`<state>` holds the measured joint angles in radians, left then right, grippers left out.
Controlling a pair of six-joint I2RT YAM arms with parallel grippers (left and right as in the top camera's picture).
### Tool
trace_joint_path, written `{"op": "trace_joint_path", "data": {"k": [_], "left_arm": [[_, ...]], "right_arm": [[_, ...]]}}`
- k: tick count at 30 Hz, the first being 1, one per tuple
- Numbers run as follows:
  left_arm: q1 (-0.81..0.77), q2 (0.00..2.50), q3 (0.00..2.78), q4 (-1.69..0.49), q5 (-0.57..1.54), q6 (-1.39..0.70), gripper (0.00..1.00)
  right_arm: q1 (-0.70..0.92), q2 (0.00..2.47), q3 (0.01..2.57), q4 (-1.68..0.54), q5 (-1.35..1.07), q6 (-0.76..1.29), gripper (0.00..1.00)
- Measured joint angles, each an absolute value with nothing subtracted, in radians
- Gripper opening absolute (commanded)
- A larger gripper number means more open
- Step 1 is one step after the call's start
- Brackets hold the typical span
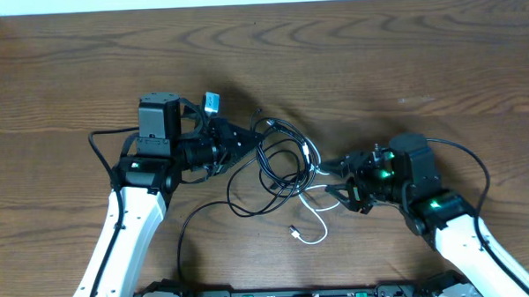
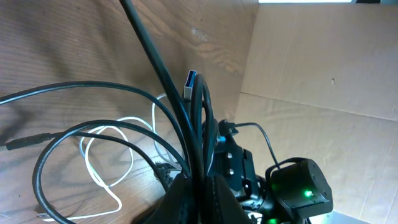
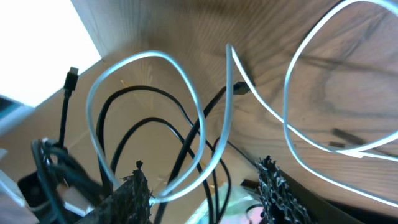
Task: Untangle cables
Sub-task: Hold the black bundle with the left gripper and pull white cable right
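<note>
Cables (image 1: 281, 164) in left tool (image 1: 245, 139), tangled on table (image 1: 420, 55)

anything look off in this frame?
Only the tangle itself: the black cables loop over each other between the left gripper, which is shut on them, and the right gripper. The white cable is threaded through the black loops. No visible damage or spills.

The cables (image 1: 311, 154) lie mid-bench (image 1: 402, 55), between the left tool (image 1: 245, 137) and the right tool (image 1: 333, 177).
</note>
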<state>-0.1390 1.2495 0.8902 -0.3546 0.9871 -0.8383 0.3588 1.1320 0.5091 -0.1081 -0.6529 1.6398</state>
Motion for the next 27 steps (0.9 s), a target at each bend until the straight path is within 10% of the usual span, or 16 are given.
{"op": "trace_joint_path", "data": {"k": [20, 27], "left_arm": [[-0.139, 1.250, 0.890, -0.355, 0.985, -0.838, 0.08], [-0.139, 1.250, 0.890, -0.355, 0.985, -0.838, 0.08]], "right_arm": [[0.397, 1.218, 0.509, 0.051, -0.637, 1.834, 0.01], [0.397, 1.218, 0.509, 0.053, -0.636, 1.801, 0.01]]}}
